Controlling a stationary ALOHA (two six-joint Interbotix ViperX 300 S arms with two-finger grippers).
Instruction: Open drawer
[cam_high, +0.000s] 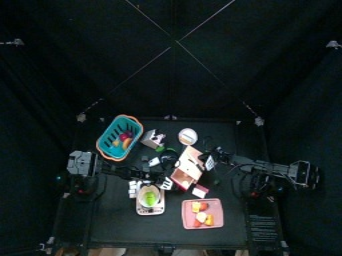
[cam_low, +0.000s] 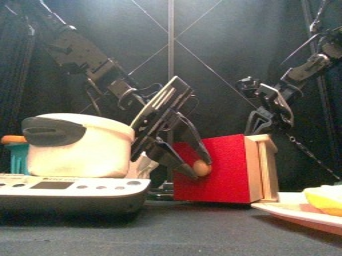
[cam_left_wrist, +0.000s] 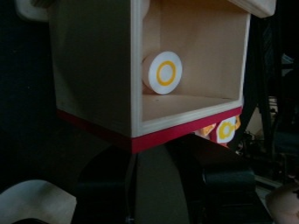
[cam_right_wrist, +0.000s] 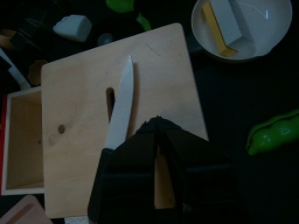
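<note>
The drawer (cam_high: 191, 166) is a wood box with a red front, standing in the table's middle; it also shows in the front view (cam_low: 230, 172). My left gripper (cam_low: 191, 150) reaches it from the left and is shut on its front; a round wooden knob (cam_low: 201, 166) shows at the jaws. In the left wrist view the wood tray (cam_left_wrist: 193, 52) with its red front edge (cam_left_wrist: 140, 140) lies open above the left gripper (cam_left_wrist: 146, 171). My right gripper (cam_right_wrist: 158, 129) is shut, its tips resting on the drawer's flat wooden top (cam_right_wrist: 93, 105).
A teal basket (cam_high: 120, 135) stands at the back left. A scale holding a white bowl (cam_low: 78, 145) sits at the front left. A pink plate of fruit (cam_high: 203, 212) lies at the front right. A white dish (cam_right_wrist: 239, 22) and a green pod (cam_right_wrist: 274, 131) lie beside the drawer.
</note>
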